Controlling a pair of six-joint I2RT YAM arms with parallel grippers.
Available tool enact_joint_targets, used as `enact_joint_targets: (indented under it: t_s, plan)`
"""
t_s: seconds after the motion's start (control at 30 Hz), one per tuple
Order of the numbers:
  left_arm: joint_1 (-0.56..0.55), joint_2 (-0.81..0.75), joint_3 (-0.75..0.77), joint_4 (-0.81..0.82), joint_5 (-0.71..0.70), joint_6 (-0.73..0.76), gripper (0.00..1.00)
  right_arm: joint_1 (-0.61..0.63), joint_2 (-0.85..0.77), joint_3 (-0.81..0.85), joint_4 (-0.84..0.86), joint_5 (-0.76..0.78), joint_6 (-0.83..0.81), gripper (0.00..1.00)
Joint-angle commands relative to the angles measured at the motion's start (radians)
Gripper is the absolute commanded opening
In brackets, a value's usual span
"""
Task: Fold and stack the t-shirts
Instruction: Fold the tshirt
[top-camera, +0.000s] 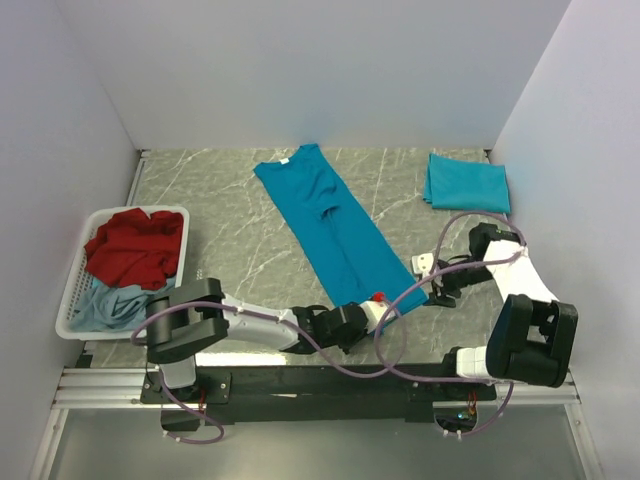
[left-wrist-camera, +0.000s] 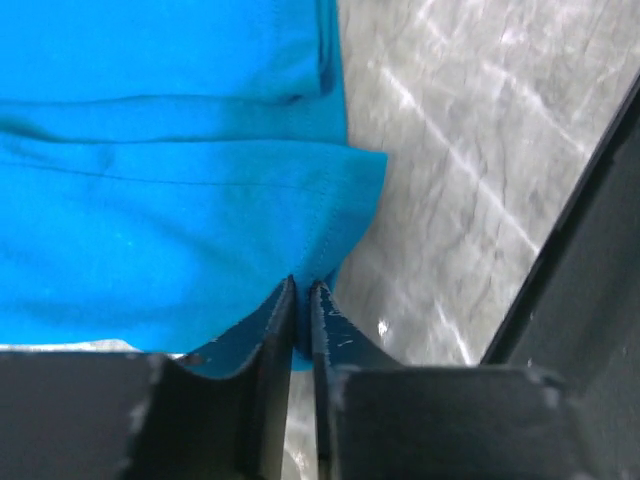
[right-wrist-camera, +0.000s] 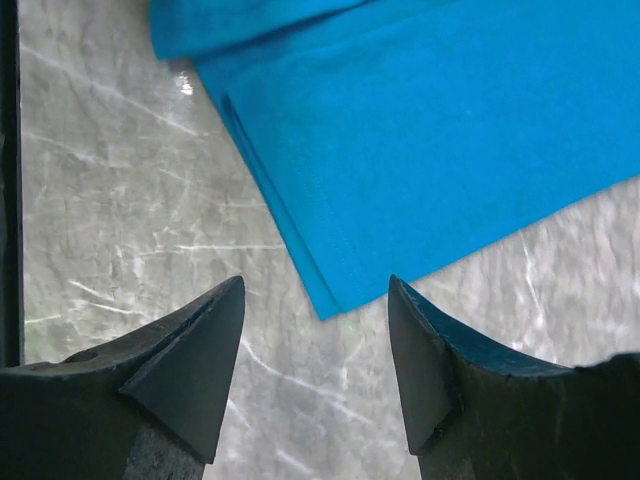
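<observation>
At the worktop's (top-camera: 220, 200) left, a white basket (top-camera: 70, 300) held a red t-shirt (top-camera: 135, 248) and a grey-blue t-shirt (top-camera: 105, 305). The left pincer (left-wrist-camera: 304, 290) pinched the near hem of the long teal t-shirt (top-camera: 325, 215), which lay narrowed down the middle. The right pincer (right-wrist-camera: 315, 285) hung spread over that hem's other corner. A folded teal t-shirt (top-camera: 466, 182) lay far right.
</observation>
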Motion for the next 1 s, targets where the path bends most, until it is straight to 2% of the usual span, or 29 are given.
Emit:
enact_joint_targets:
  t_s: [0.0, 0.1, 0.17, 0.27, 0.57, 0.77, 0.97]
  plan:
    - [-0.004, 0.007, -0.088, -0.181, 0.055, -0.046, 0.15, 0.065, -0.046, -0.049, 0.054, 0.060, -0.052, 0.66]
    - [-0.004, -0.014, -0.099, -0.181, 0.074, -0.064, 0.11, 0.166, -0.113, -0.146, 0.146, 0.100, -0.023, 0.66]
    - [-0.004, -0.023, -0.096, -0.192, 0.078, -0.072, 0.05, 0.241, -0.171, -0.215, 0.232, 0.118, 0.026, 0.67]
    - [-0.004, -0.042, -0.093, -0.209, 0.095, -0.087, 0.06, 0.303, -0.224, -0.264, 0.290, 0.138, 0.060, 0.68]
    - [-0.004, -0.097, -0.097, -0.238, 0.136, -0.115, 0.01, 0.391, -0.218, -0.329, 0.424, 0.246, 0.123, 0.67]
    - [-0.004, -0.118, -0.102, -0.227, 0.161, -0.133, 0.01, 0.440, -0.198, -0.351, 0.467, 0.293, 0.137, 0.62]
    - [-0.004, -0.119, -0.123, -0.195, 0.175, -0.149, 0.00, 0.476, -0.205, -0.387, 0.513, 0.324, 0.149, 0.49]
